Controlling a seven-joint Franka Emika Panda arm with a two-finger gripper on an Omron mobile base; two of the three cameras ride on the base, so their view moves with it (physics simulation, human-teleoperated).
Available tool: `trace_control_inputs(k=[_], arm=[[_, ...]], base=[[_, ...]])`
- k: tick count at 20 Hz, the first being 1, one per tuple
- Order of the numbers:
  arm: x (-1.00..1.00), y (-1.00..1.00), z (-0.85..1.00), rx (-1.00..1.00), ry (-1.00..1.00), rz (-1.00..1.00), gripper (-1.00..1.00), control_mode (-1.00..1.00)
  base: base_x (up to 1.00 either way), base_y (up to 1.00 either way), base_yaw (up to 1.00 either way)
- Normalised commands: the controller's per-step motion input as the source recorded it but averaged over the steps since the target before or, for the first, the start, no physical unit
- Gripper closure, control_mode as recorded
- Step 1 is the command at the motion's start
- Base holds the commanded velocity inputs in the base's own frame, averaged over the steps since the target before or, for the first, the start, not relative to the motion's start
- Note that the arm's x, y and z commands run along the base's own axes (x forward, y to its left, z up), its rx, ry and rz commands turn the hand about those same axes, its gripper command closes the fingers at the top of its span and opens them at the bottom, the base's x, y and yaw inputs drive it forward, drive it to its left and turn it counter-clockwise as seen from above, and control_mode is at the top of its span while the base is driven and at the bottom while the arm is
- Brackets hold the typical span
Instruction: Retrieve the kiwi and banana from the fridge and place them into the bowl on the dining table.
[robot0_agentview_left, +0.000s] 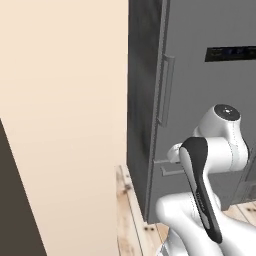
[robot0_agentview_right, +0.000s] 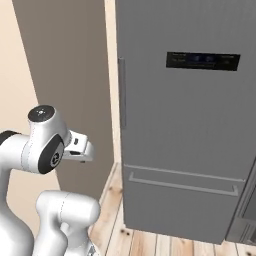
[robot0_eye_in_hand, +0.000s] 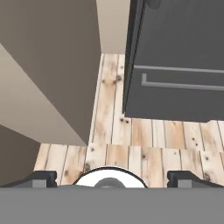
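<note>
The fridge (robot0_agentview_right: 185, 125) stands right ahead with its door shut, a tall dark-grey front with a black display panel (robot0_agentview_right: 202, 61) and a long vertical handle (robot0_agentview_right: 121, 92). Its bottom drawer (robot0_eye_in_hand: 175, 96) is shut too. From the left, the fridge (robot0_agentview_left: 200, 100) shows its handle (robot0_agentview_left: 166, 90) on the near edge. My gripper (robot0_eye_in_hand: 112, 177) is open, fingertips (robot0_eye_in_hand: 43, 177) wide apart with nothing between them, pointing down at the floor in front of the fridge's lower left corner. Kiwi and banana are hidden. Bowl and dining table are out of view.
A tall brown-grey panel (robot0_agentview_right: 65, 75) and a beige wall (robot0_agentview_left: 65, 125) close off the left side. Light wooden floor (robot0_eye_in_hand: 144, 131) runs between the panel and the fridge. A dark appliance front (robot0_agentview_right: 247, 210) borders the fridge at the lower right.
</note>
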Motion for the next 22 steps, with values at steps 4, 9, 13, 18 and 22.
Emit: trace_control_inputs(k=[4,9,13,18,22], arm=[[0.0,0.0,0.0,0.0,0.0,0.0,-1.0,1.0],[0.0,0.0,0.0,0.0,0.0,0.0,-1.0,1.0],[0.0,0.0,0.0,0.0,0.0,0.0,-1.0,1.0],[0.0,0.07,0.0,0.0,-0.11,0.0,-1.0,-1.0],[0.0,-0.01,0.0,0.01,-0.2,0.0,-1.0,-1.0]], base=[[0.0,0.36,0.0],[0.0,0.32,0.0],[0.0,0.27,0.0],[0.0,0.05,0.0],[0.0,0.0,0.0]])
